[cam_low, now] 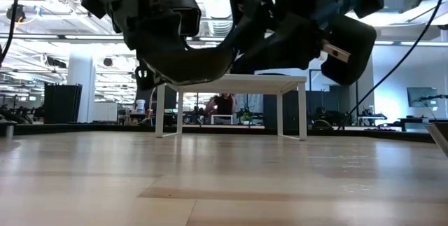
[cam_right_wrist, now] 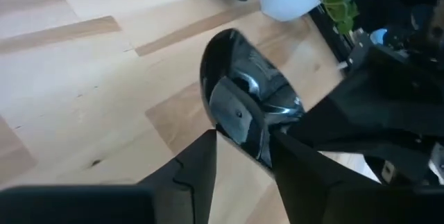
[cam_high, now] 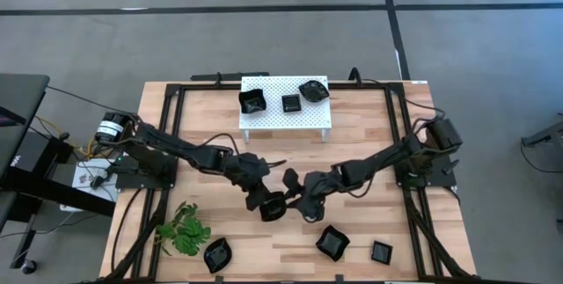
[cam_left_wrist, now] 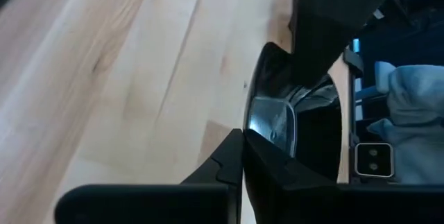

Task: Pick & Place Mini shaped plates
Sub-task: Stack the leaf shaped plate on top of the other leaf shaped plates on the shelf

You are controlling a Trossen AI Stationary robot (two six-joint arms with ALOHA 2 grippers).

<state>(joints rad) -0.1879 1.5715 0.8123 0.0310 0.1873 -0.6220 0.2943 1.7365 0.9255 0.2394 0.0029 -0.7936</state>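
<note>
Handover is taking place above mid-table: the left gripper is pinching the rim of a small glossy black dish, held clear of the wooden table, while the right gripper is straddling the same dish's edge, jaws part open. Three dishes are already sitting on the white perforated platform. Next, seemingly, the right jaws must clamp as the left lets go.

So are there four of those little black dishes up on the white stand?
No, the high view shows only three black dishes on the white stand.
</note>
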